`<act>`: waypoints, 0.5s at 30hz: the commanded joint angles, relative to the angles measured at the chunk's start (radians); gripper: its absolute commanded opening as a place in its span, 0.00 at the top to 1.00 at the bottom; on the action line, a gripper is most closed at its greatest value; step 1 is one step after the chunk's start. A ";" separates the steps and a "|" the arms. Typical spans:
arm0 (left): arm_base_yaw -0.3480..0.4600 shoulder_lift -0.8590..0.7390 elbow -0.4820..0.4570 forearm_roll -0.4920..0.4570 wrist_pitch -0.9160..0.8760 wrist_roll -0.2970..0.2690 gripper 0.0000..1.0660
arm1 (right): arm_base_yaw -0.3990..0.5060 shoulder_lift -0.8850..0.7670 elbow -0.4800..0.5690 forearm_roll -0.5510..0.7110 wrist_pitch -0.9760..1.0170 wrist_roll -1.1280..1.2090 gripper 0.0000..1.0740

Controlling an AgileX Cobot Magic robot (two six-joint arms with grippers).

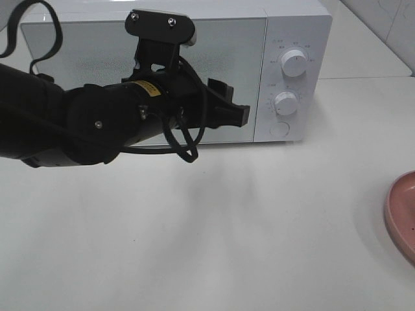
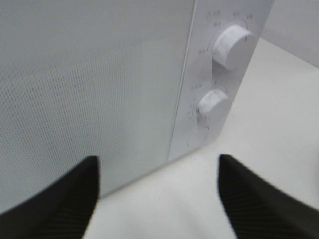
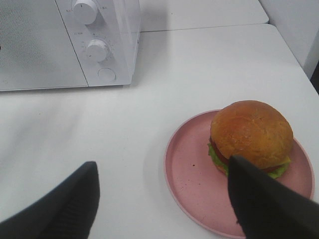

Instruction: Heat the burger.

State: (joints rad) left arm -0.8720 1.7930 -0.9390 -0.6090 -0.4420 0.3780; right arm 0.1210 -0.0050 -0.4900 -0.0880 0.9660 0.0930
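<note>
A white microwave (image 1: 194,65) stands at the far side of the white table (image 1: 214,227), its door shut and two round knobs (image 1: 293,63) one above the other on the panel at its right end. The left gripper (image 2: 157,199) hangs just in front of the door's lower right part, near the seam between door and panel; its two dark fingers (image 2: 60,199) stand partly open with the microwave and bare table in view between them, holding nothing. In the high view the left arm (image 1: 78,123) reaches in from the left and covers much of the door.

The burger (image 3: 251,137) sits on a pink plate (image 3: 192,169) to the right, well apart from the microwave and nearer than it. Only the plate's left rim shows at the right edge of the high view, and the burger cannot be seen there. It rests on the plate's right half, leaving the left half bare. The right gripper (image 3: 159,199) hovers near the plate, jaws wide and holding nothing; one finger (image 3: 264,199) overlaps the burger's near side in the wrist view, and whether it touches cannot be told.

Between microwave and plate the table lies open, as does the wide near stretch in front of the microwave.
</note>
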 commanded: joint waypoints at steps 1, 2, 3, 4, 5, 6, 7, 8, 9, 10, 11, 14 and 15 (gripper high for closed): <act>-0.001 -0.046 0.010 -0.013 0.156 0.005 0.06 | -0.006 -0.028 0.000 -0.007 -0.003 -0.011 0.35; -0.001 -0.046 0.010 -0.013 0.156 0.005 0.06 | -0.006 -0.028 0.000 -0.007 -0.003 -0.011 0.35; -0.001 -0.065 0.010 -0.013 0.252 0.005 0.04 | -0.006 -0.028 0.000 -0.007 -0.003 -0.011 0.35; -0.001 -0.065 0.010 -0.013 0.252 0.005 0.04 | -0.006 -0.028 0.000 -0.007 -0.003 -0.011 0.35; -0.001 -0.083 0.010 -0.011 0.341 0.005 0.04 | -0.006 -0.028 0.000 -0.007 -0.003 -0.011 0.35; -0.001 -0.091 0.010 -0.008 0.377 0.005 0.04 | -0.006 -0.028 0.000 -0.007 -0.003 -0.011 0.35; -0.001 -0.091 0.010 -0.008 0.377 0.005 0.04 | -0.006 -0.028 0.000 -0.007 -0.003 -0.011 0.35; 0.005 -0.105 0.010 0.000 0.457 0.005 0.04 | -0.006 -0.028 0.000 -0.007 -0.003 -0.011 0.35; 0.017 -0.118 0.010 0.008 0.531 0.005 0.04 | -0.006 -0.028 0.000 -0.007 -0.003 -0.011 0.35; 0.017 -0.118 0.010 0.008 0.531 0.005 0.04 | -0.006 -0.028 0.000 -0.007 -0.003 -0.011 0.35; 0.031 -0.123 0.010 0.010 0.565 0.005 0.04 | -0.006 -0.028 0.000 -0.007 -0.003 -0.011 0.35; 0.084 -0.146 0.010 0.018 0.690 -0.008 0.04 | -0.006 -0.028 0.000 -0.007 -0.003 -0.011 0.35; 0.084 -0.146 0.010 0.018 0.690 -0.008 0.04 | -0.006 -0.028 0.000 -0.007 -0.003 -0.011 0.35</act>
State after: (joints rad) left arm -0.7920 1.6590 -0.9320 -0.5960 0.2180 0.3750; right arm 0.1210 -0.0050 -0.4900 -0.0880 0.9660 0.0930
